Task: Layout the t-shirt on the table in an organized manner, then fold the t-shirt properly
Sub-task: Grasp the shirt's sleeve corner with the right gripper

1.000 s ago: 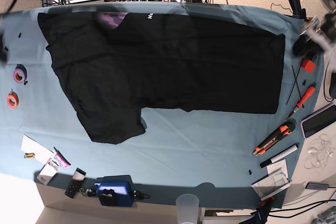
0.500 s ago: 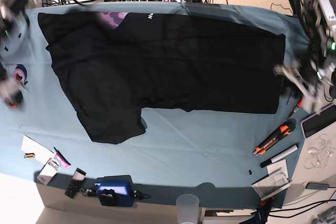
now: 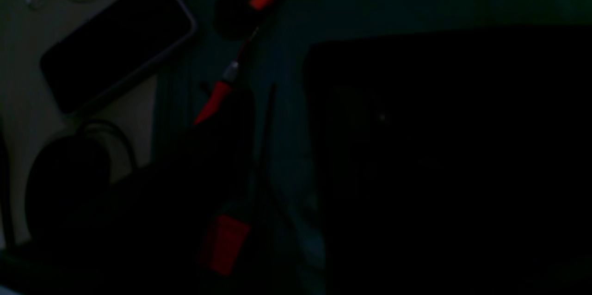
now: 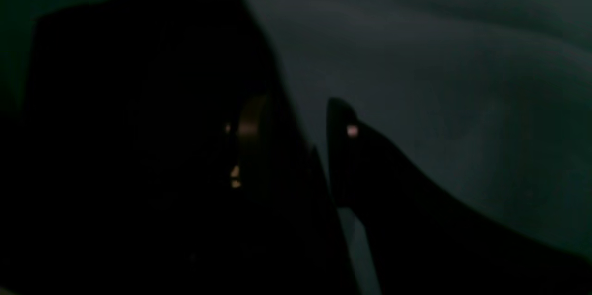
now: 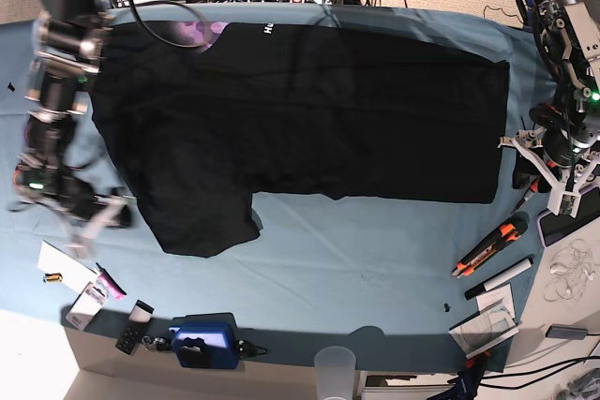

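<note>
Left gripper [image 5: 542, 168] sits just off the t-shirt's hem edge, at the base view's right, fingers spread and nothing between them; it hangs over bare table [image 5: 375, 269] beside the red-handled screwdriver [image 5: 544, 173]. Left wrist view is very dark but shows the t-shirt [image 3: 439, 156] edge just inboard of the tools, phone [image 3: 115, 45] further out. Right gripper [image 5: 94, 220] is at the opposite end, just beside the near sleeve, jaws apart, empty as far as I can tell; right wrist view is too dark to confirm more than two fingertips [image 4: 340, 114] over the cloth next to dark fabric. T-shirt [image 5: 300, 110] lies flat, long axis running across the table from collar end near the right arm to hem near the left arm, far side at the table's back edge. So each arm is nearest its own end: hem corner lies inboard of the left gripper, sleeve inboard of the right. My guess: layout looks mostly done, fold grasps come next.
</note>
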Robot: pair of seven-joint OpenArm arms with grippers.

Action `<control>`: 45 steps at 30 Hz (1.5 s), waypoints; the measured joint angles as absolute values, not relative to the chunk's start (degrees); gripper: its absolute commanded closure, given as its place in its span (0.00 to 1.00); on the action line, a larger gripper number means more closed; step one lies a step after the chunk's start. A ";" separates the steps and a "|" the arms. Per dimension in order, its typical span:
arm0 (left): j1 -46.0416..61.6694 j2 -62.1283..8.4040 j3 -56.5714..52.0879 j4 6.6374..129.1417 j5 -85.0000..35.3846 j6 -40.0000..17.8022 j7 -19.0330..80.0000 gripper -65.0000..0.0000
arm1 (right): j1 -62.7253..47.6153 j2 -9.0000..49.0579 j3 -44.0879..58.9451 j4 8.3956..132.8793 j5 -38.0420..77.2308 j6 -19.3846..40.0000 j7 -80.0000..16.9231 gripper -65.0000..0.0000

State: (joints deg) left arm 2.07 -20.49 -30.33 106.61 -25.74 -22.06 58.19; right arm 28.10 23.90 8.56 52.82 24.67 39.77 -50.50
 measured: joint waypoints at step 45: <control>2.07 -20.49 -30.33 106.61 -25.71 -22.06 58.19 0.57 | -3.27 21.08 8.23 91.70 28.60 37.95 -62.43 1.00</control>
